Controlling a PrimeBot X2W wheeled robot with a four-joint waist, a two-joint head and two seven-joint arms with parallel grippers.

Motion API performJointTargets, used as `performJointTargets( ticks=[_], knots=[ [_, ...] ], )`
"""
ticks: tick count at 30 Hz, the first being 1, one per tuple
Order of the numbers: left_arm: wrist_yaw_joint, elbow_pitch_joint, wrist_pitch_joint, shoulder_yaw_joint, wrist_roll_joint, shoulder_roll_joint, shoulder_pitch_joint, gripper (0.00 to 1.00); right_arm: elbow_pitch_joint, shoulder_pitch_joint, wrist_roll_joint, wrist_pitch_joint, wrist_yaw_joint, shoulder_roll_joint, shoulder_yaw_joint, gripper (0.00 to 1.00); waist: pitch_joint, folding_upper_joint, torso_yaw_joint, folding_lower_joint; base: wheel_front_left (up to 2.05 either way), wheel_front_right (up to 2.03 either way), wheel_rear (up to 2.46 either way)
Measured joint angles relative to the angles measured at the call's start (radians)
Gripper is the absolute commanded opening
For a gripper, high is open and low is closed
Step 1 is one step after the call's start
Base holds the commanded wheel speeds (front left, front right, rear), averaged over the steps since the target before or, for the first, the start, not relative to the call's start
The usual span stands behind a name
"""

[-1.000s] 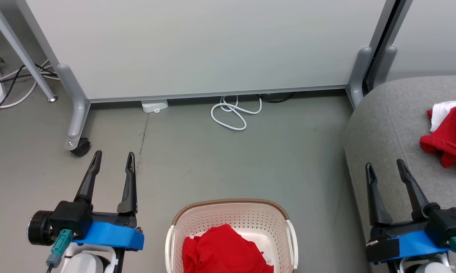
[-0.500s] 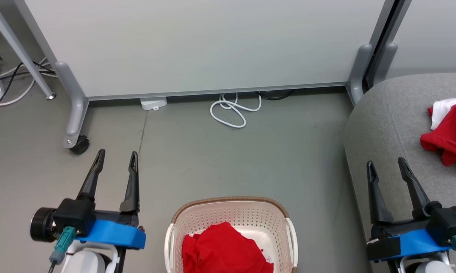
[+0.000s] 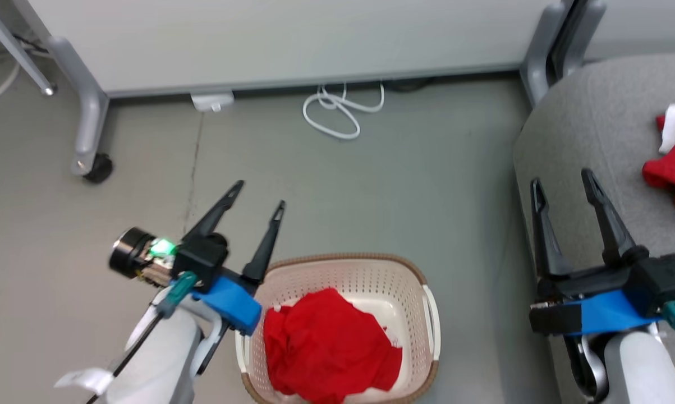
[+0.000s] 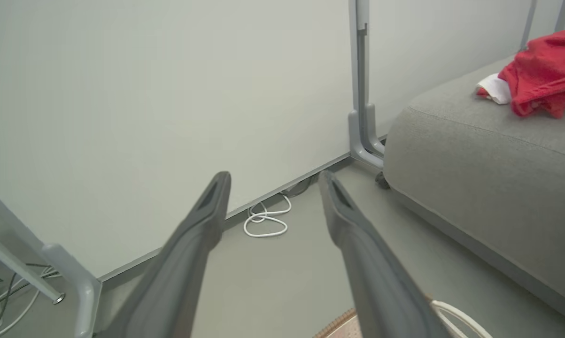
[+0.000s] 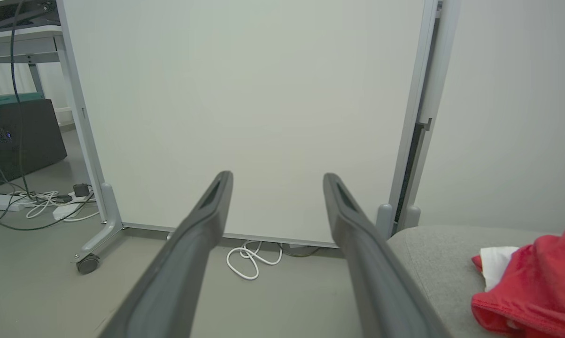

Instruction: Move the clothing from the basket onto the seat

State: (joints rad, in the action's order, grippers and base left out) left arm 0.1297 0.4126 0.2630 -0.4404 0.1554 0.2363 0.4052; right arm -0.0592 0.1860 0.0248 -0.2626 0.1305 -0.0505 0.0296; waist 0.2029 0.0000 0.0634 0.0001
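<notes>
1. My left gripper (image 3: 260, 193) is at the middle left of the head view. Its 2 fingers are apart and hold nothing.
2. My right gripper (image 3: 560, 178) is at the right side, over the left edge of the seat (image 3: 584, 123). Its 2 fingers are apart too, and empty.
3. The basket (image 3: 343, 259) sits on the floor (image 3: 371, 185) at the bottom middle. 1 red garment (image 3: 329, 345) lies bunched in it, more to the basket's left side.
4. The other red garment (image 3: 671, 174) is already on the seat, at the right edge of the picture.
5. What matters most: the red garment lies down and to the right of my left fingertips. Those fingers point up and to the right, out over the floor past the basket's top left rim, not at the cloth.
6. My left gripper is much nearer to it than my right one, so I think the left arm should take it.
7. The cloth is a round heap. I can't see a long side.
8. I think my left fingers must tip down and come back toward the bottom of the picture to reach it.
</notes>
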Motion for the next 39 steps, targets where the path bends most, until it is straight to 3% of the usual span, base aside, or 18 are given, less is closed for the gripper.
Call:
performJointTargets(
  ticks=[7,16,24,30,39],
  knots=[
    [0.0,0.158,0.0,-0.26,0.032,0.03,0.152,1.0,0.014,0.086,-0.033,0.0,0.0,0.0,-0.017,1.0,0.13,0.0,-0.018,0.0002,0.0,0.0,0.0],
    [0.0,0.333,0.0,-0.525,0.086,0.066,0.319,1.0,0.043,0.181,-0.059,0.0,0.0,0.0,-0.044,1.0,0.296,0.0,-0.057,0.0002,0.0,0.0,0.0],
    [0.0,0.516,0.0,-0.773,0.135,0.068,0.47,1.0,0.081,0.27,-0.067,0.0,0.0,0.0,-0.067,1.0,0.458,-0.0001,-0.088,0.0002,0.0,0.0,0.0],
    [0.0,0.629,-0.002,-0.839,0.115,0.064,0.517,1.0,0.107,0.312,-0.066,0.0,0.0,0.0,-0.084,1.0,0.571,-0.0001,-0.119,0.0001,0.0,0.0,0.0],
    [0.0,0.731,-0.045,-0.84,-0.083,0.04,0.54,1.0,0.16,0.329,-0.063,0.0,0.0,0.0,-0.084,1.0,0.708,-0.0001,-0.164,0.0001,0.0,0.0,0.0]
  ],
)
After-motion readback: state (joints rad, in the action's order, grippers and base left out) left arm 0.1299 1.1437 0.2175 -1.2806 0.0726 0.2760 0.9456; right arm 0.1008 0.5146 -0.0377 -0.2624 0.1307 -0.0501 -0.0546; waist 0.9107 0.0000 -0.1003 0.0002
